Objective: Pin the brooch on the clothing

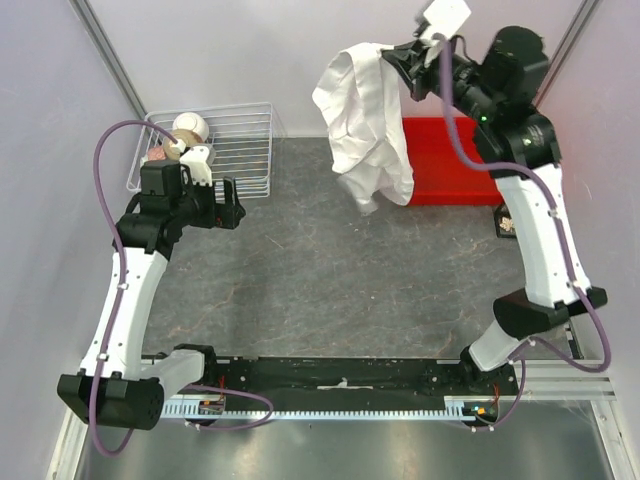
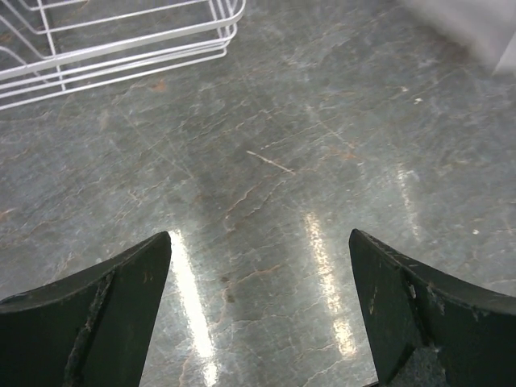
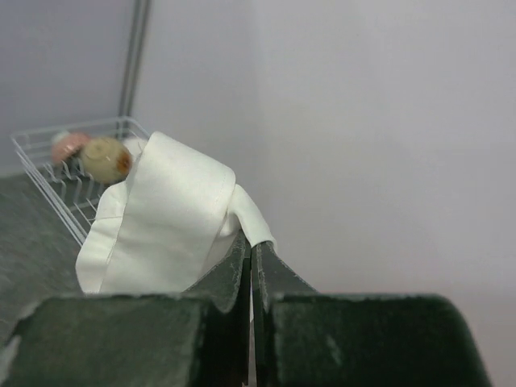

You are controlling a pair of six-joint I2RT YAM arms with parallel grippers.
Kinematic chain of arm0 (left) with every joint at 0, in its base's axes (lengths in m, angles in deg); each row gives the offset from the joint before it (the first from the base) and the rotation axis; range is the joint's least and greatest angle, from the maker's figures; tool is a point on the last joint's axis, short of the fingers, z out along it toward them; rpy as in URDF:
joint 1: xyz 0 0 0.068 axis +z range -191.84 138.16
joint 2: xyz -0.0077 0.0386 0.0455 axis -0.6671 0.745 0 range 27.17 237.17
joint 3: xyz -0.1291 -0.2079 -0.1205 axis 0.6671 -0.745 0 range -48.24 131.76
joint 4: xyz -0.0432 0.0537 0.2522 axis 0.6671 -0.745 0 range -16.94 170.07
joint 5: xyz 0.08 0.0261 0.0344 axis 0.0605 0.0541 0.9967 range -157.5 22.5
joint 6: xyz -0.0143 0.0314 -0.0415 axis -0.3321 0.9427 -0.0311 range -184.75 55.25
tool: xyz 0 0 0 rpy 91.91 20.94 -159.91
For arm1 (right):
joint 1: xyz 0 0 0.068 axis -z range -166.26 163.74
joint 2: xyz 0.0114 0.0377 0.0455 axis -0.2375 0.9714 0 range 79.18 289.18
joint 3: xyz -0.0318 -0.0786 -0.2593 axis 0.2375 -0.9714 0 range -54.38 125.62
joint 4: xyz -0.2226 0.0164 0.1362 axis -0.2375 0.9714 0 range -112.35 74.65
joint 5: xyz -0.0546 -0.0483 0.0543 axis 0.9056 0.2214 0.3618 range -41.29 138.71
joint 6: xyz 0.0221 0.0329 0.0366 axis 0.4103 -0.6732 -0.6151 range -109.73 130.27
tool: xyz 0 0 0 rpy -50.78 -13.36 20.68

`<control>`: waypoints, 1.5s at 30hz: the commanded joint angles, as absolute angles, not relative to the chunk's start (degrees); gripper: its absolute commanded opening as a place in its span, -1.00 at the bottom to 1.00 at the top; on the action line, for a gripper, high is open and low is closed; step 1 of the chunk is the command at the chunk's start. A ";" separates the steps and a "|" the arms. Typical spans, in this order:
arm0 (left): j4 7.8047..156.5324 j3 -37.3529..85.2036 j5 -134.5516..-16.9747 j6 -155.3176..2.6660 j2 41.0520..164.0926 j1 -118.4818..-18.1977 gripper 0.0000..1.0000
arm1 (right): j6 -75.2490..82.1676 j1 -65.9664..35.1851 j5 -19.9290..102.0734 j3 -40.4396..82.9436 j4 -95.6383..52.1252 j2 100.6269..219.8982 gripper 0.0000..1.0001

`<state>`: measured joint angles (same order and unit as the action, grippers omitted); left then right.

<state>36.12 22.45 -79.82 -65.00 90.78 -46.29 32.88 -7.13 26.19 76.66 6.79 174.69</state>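
Fingers of the right gripper [image 3: 250,250] pinch the white shirt [image 1: 368,120] aloft while the left gripper [image 2: 260,238] gapes idle; next, I judge, the shirt needs laying flat for pinning.

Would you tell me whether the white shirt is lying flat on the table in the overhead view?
No, the shirt hangs bunched in the air, pinched at its top by the shut right gripper.

left gripper [image 2: 260,236]: jaws wide apart, grey marbled table [image 2: 322,145] showing between them (two glare streaks just ahead of the tips). fingers [image 2: 89,314] dark, scuffed at the edges. wire basket [image 2: 121,48] well ahead, on the left finger's side. pale blur [image 2: 476,24] far ahead-right, can't identify.
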 commanded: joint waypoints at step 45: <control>47.63 25.03 -111.82 -43.39 126.03 -54.48 0.49 | 55.89 8.37 13.38 14.61 24.24 172.17 0.79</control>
